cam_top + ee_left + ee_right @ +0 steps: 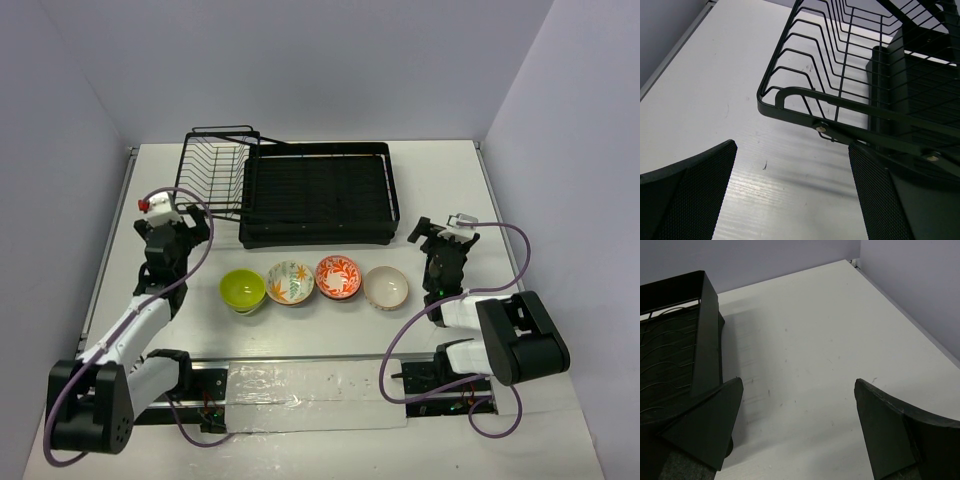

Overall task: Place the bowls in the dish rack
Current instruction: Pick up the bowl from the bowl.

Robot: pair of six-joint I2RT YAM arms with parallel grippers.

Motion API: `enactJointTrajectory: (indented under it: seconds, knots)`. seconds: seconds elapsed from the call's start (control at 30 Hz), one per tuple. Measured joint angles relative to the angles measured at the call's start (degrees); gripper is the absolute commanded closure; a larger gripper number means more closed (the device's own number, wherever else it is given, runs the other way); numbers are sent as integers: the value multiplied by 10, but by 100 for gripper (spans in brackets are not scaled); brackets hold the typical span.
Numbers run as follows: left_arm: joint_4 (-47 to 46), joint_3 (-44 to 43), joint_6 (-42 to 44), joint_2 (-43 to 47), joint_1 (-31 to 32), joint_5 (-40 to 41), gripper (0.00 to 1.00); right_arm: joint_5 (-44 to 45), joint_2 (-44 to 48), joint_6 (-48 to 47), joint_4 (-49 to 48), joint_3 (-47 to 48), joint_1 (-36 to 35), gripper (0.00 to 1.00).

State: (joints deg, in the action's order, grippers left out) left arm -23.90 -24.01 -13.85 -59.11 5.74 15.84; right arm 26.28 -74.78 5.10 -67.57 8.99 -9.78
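Four bowls stand in a row on the table in front of the dish rack (316, 197): a lime green bowl (243, 290), a white bowl with orange leaves (290, 282), a red-orange patterned bowl (338, 276) and a cream-pink bowl (386, 287). The rack's wire basket section (218, 170) is at its left and fills the upper left wrist view (850, 75). My left gripper (190, 226) is open and empty, left of the bowls near the basket. My right gripper (436, 232) is open and empty, right of the rack, whose corner (687, 340) shows in the right wrist view.
Purple walls close the table at the back and both sides. A transparent taped sheet (315, 393) lies along the near edge between the arm bases. Bare white table (830, 340) lies right of the rack.
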Motion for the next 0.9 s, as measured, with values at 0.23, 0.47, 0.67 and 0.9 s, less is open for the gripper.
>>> enactJointTrajectory:
  seconds: [0.23,0.47,0.67,0.9]
  knots:
    - [66,-1,-5,86,13,21,1,-1,0,2,9,0,1,0]
    - [112,-70,-3,103,16,-2,1,-3,0,2,10,0,1,0]
    - [128,-221,37,4,16,-50,1,-6,0,4,12,1,3,0]
    - [150,-255,47,-44,16,-104,1,-9,1,9,22,5,8,0]
